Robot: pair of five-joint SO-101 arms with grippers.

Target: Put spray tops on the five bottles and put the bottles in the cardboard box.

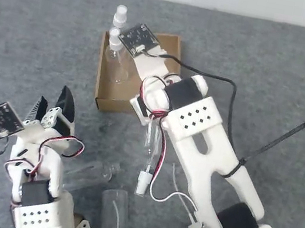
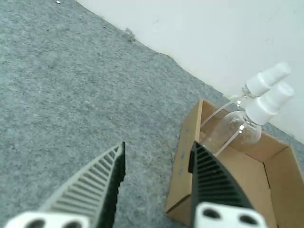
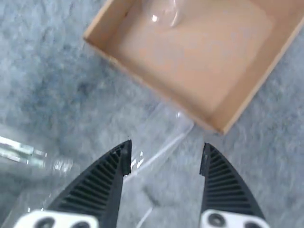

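R pincer (image 3: 165,145): my fingers spread, pinching nothing.
Btl at it: clear btl (image 3: 161,147) lies on carpet (image 1: 37,29) btw my R fingers, just before a corner of cardboard box (image 3: 190,52); its spray top (image 1: 143,183) points away from box.
L pincer (image 2: 157,145): spread too, over bare carpet, box ahead, apart.
In box: two capped btls (image 1: 116,60) along one wall.
Around: two btls (image 1: 92,173) lie btw my arms, one topless, one with a spray top's tube inside.

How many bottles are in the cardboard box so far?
2. The near bottle and the far bottle stand along one wall of the cardboard box. The right arm covers part, possibly hiding more.
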